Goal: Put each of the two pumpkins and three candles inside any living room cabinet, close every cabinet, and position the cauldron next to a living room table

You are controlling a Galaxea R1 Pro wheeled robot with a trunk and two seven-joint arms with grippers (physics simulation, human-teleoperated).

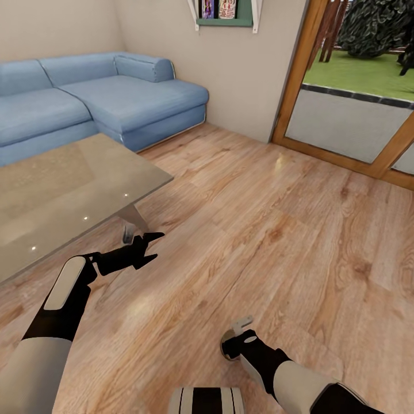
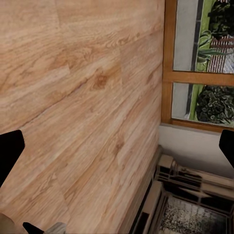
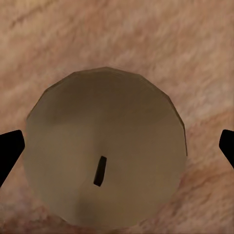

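Note:
A stubby grey-beige candle (image 3: 105,153) with a short dark wick stands on the wood floor. My right gripper (image 3: 117,151) points straight down over it, open, its dark fingertips (image 3: 9,151) wide apart on either side of the candle and not touching it. In the head view the right gripper (image 1: 233,348) is low near the front, with a sliver of the candle (image 1: 229,334) beside the wrist. My left gripper (image 1: 148,248) hangs open and empty above the floor, just past the corner leg of the glass-topped table (image 1: 69,184).
A blue corner sofa (image 1: 115,98) stands behind the table. A wood-framed glass door (image 1: 356,115) to the garden is at the back right. A wall shelf (image 1: 224,14) hangs above. Open wood floor (image 1: 276,230) stretches ahead and to the right.

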